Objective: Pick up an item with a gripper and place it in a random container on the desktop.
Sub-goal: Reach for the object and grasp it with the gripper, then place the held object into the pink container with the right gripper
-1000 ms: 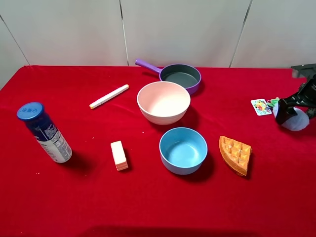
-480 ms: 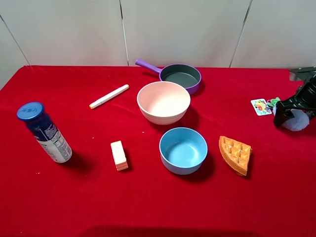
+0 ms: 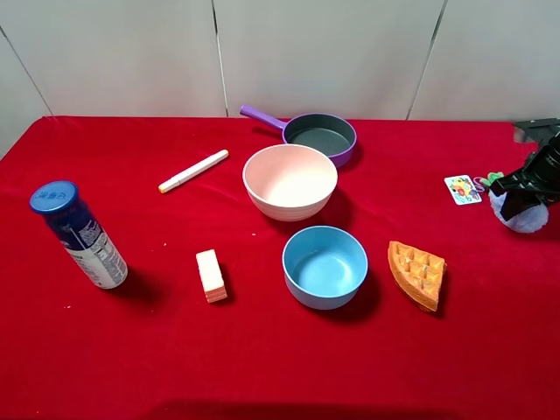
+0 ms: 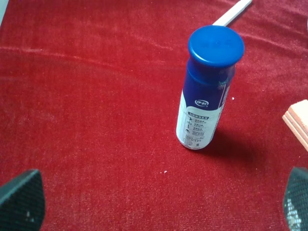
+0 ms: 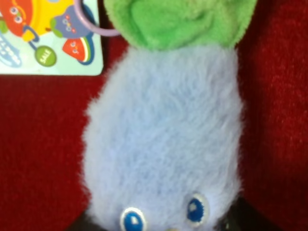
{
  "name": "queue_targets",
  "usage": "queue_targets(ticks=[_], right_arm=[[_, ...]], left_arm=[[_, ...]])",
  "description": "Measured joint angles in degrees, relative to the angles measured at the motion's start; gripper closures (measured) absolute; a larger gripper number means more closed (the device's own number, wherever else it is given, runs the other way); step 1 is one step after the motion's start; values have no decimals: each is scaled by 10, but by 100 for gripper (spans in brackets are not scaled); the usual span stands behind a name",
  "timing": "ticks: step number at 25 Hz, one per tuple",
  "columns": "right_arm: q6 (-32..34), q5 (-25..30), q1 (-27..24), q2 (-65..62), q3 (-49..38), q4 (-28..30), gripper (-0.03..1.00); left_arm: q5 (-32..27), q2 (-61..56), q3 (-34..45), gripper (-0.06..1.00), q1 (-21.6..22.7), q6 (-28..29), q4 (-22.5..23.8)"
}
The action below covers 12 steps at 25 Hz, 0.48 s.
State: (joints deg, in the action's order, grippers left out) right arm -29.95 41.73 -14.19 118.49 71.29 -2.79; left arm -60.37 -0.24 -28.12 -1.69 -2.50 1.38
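Plush toy (image 3: 523, 214), light blue with a green leafy top, lies on the red-clothed bench (image 3: 262, 367) at about 3 o'clock, close to the right edge. Its card tag (image 3: 462, 189) lies flat on the cloth at the toy's 10 o'clock. The right arm (image 3: 541, 166) is down over the toy. In the right wrist view, dark tips show on either side of the toy's face end, and the right jaws have most likely closed on the pile and are gripping it. The left jaws stand wide apart with nothing between them, near the blue-capped bottle (image 3: 79, 234) at 9 o'clock.

Risks, as judged:
1. The hold appears to sit at one end of a soft, fuzzy body. The pile may compress and the toy may slip or swing out on the lift.
2. The toy is near the bench edge, so a nudge could push it off.
3. The tag hangs from a ring and would dangle. It could snag the rim of the pink-cream bowl (image 3: 290, 181), well apart at the toy's 9 o'clock, or drag the toy out on release.
4. A low carry toward that bowl passes near the waffle wedge (image 3: 417, 274) and the blue bowl (image 3: 325, 266), both at about 8 o'clock, and could knock them.
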Motion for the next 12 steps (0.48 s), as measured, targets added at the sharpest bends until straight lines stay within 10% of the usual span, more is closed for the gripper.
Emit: queue_targets(ticks=[12], right_arm=[[15,1,0,0,0,0,73]], left_arm=[[0,0,0,-4,0,0,0]])
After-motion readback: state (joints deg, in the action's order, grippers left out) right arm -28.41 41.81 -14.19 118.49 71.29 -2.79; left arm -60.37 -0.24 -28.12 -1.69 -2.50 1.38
